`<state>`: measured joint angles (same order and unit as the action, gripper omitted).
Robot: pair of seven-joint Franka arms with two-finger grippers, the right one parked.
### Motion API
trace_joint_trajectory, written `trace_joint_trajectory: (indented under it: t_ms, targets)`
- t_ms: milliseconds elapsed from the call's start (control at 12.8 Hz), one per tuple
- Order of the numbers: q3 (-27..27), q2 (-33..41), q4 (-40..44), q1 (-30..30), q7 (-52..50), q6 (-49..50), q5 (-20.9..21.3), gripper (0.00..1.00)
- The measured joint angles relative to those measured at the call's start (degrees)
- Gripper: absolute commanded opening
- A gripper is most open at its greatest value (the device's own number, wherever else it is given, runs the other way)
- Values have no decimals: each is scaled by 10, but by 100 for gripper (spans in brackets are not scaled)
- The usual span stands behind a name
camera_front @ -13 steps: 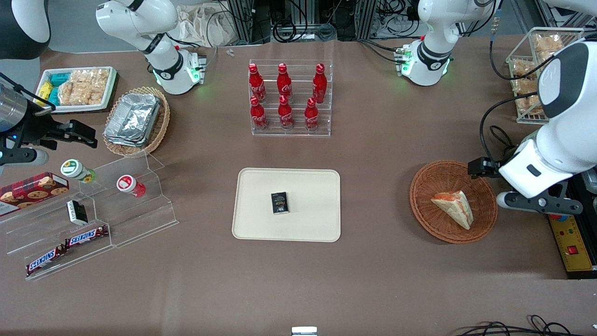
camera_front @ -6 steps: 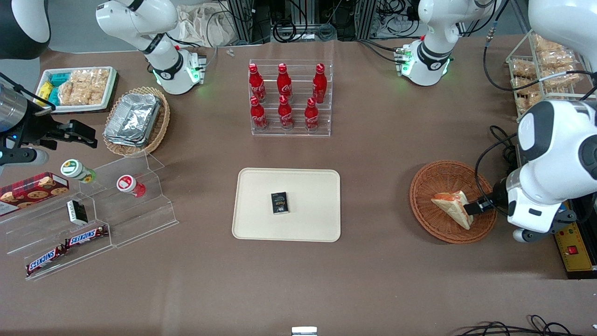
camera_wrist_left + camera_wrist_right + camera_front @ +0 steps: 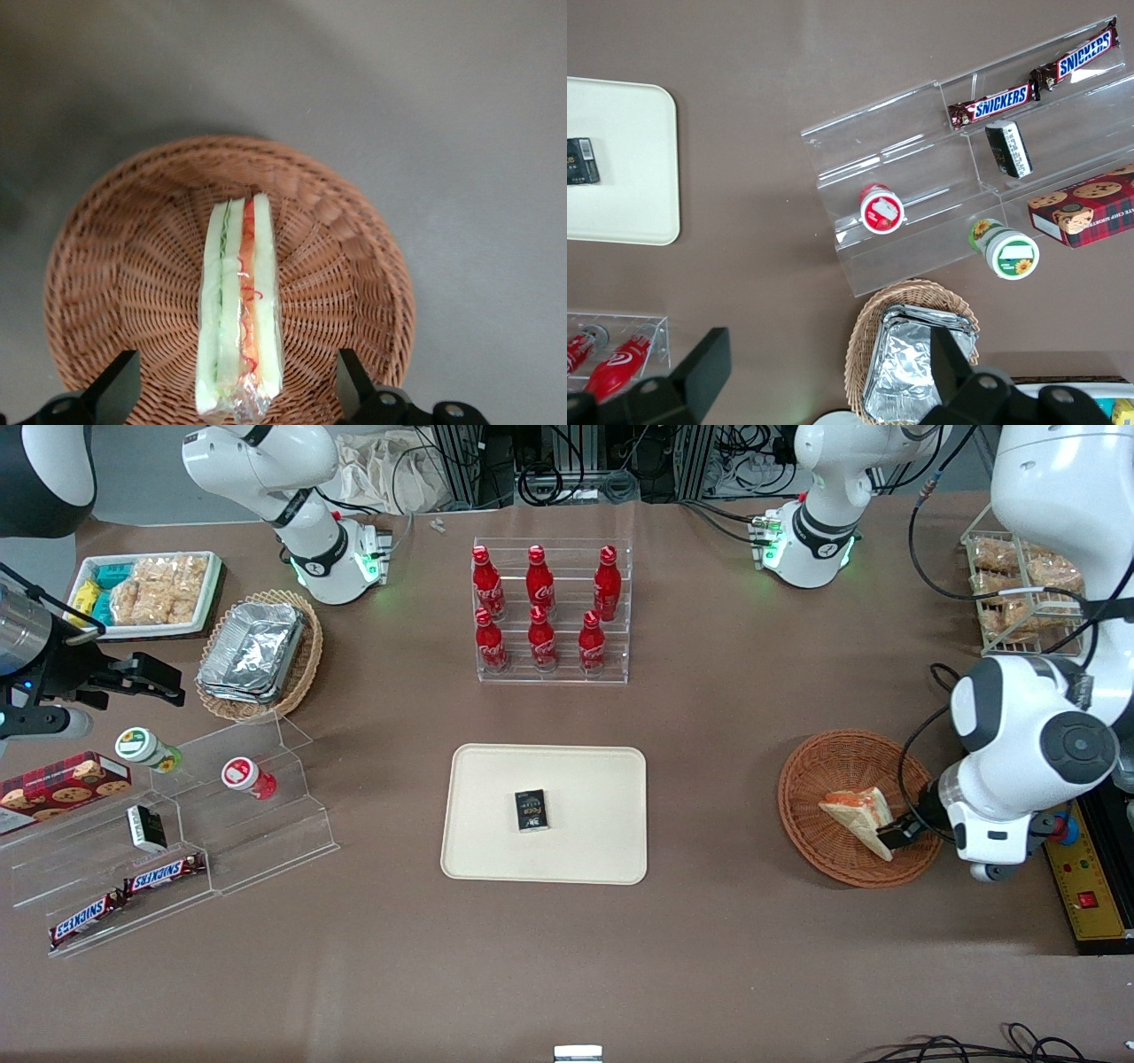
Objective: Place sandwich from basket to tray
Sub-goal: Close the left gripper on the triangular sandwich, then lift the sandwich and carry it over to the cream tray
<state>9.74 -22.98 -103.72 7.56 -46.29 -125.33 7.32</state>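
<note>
The sandwich (image 3: 858,815), a wrapped triangular wedge with orange and green filling, lies in the round reddish-brown wicker basket (image 3: 819,850) toward the working arm's end of the table. It also shows in the left wrist view (image 3: 241,310), standing on edge in the basket (image 3: 106,283). My left gripper (image 3: 897,834) is over the basket at the sandwich's wide end, open, one finger (image 3: 115,388) on each side of the sandwich, apart from it. The cream tray (image 3: 496,850) lies mid-table with a small black box (image 3: 532,810) on it.
A clear rack of red bottles (image 3: 549,611) stands farther from the front camera than the tray. A wire rack of snack bags (image 3: 1019,584) stands near the working arm. Clear stepped shelves (image 3: 177,841) with snacks and a tan basket of foil trays (image 3: 257,651) lie toward the parked arm's end.
My left arm has swung round and come down over the basket; the gripper moved from the basket's rim to the sandwich's wide end. The sandwich has not moved.
</note>
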Motion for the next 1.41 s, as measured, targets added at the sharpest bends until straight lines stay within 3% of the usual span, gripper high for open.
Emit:
trace_joint_trajectory:
  t_ms: [469,547,625,703,781,1172,1406]
  targets:
    - [-1,-37,-23,0,-29,-26,0,100]
    - [-4,-40,-32,0,-30,-38,0,92]
    - [-6,-45,-38,0,-30,-46,0,55]
    - [-7,-50,-41,0,-30,-51,0,8]
    - [-7,-54,-41,0,-30,-55,0,0]
    - [-5,-51,-23,-6,-30,-53,2,0]
    - [10,-38,49,-9,-16,40,4,0]
